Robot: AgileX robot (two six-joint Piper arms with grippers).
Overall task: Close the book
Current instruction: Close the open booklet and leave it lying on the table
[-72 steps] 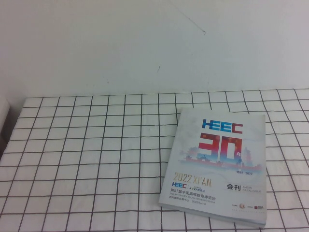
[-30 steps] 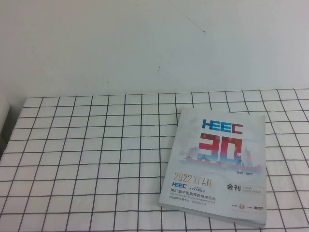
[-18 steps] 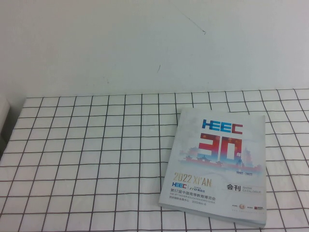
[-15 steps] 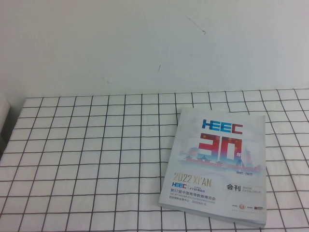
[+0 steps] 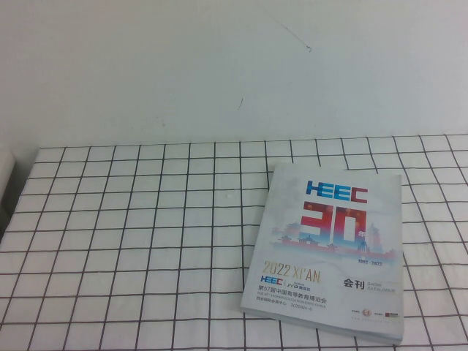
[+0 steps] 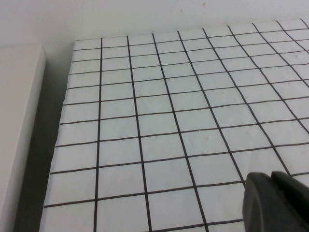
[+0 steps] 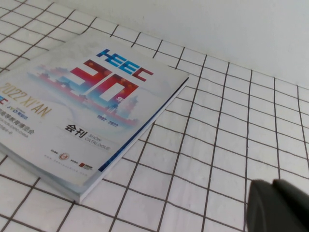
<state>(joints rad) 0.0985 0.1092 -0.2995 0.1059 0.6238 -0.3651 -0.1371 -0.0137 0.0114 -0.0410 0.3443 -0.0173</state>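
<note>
A closed book [image 5: 329,252] lies flat on the checked tablecloth [image 5: 131,234], right of centre, front cover up with "HEEC 30" printed on it. Neither arm shows in the high view. The right wrist view has the book [image 7: 82,106] lying closed with its page edges towards the camera, and my right gripper [image 7: 273,186] hangs a few squares away from it, fingers pressed together and empty. My left gripper [image 6: 271,178] hovers over bare cloth on the left part of the table, fingers also together, holding nothing. The book does not appear in the left wrist view.
A white wall [image 5: 219,66] rises behind the table. The table's left edge [image 6: 60,145] drops into a dark gap, with a white surface [image 6: 19,125] beyond it. The cloth left of the book is bare.
</note>
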